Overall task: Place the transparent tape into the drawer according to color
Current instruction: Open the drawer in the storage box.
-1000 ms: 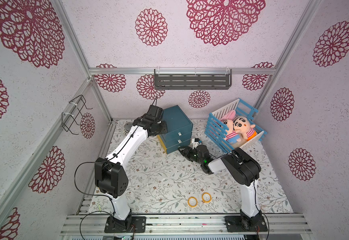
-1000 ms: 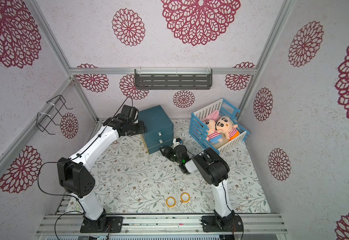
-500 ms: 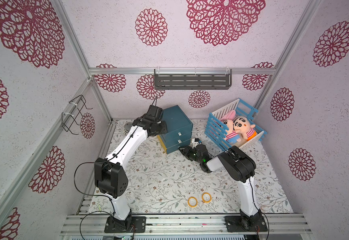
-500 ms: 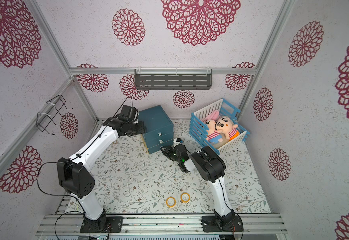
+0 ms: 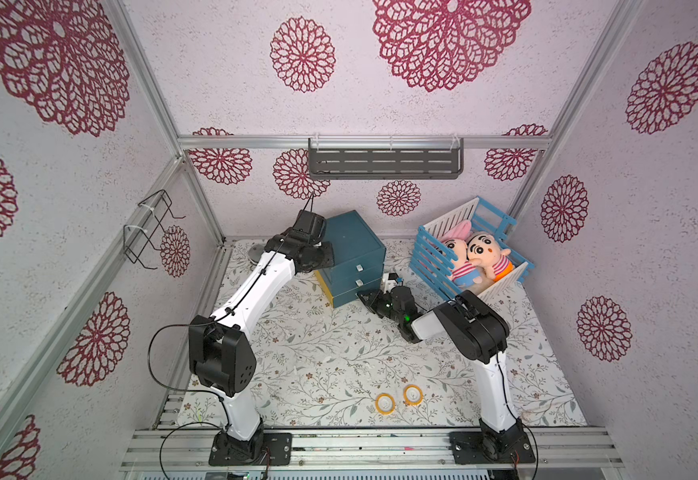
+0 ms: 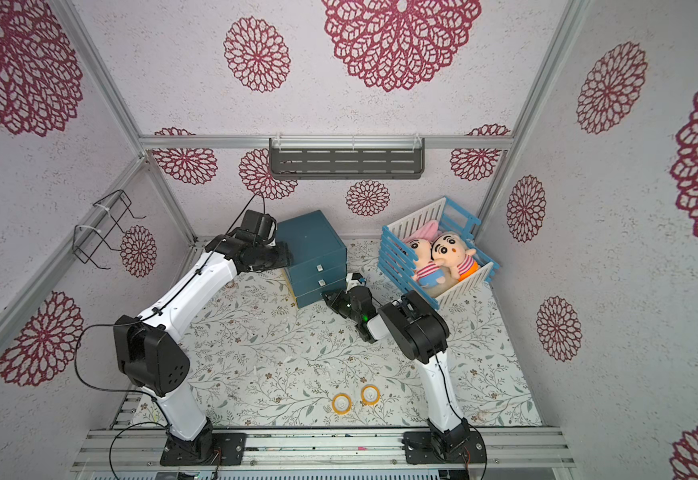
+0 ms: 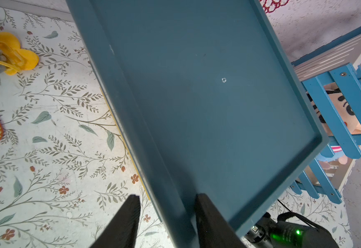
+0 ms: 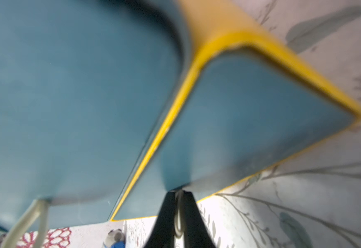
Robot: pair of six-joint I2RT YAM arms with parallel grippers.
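The right gripper (image 8: 178,194) has its fingers pressed together on the thin whitish handle (image 8: 177,216) of the lowest drawer (image 8: 250,120), the one with a yellow border. This wrist view is blurred, and in both top views the right gripper (image 5: 367,296) itself covers that handle.

The left gripper (image 7: 166,198) is at the top of the teal cabinet (image 5: 353,243). Its fingers (image 7: 130,216) stand apart, one outside the raised rim (image 7: 171,193) and one on the top plate. Whether they really press the rim I cannot tell, and in the top views the arm hides them.

The transparent tape (image 5: 385,403) shows as two yellow-orange rolls lying flat on the flowered mat (image 5: 318,357) near its front edge. The second roll (image 5: 412,395) is just beside the first, and both are well apart from the cabinet. At the edge of the left wrist view a yellow object (image 7: 14,51) is partly covered.
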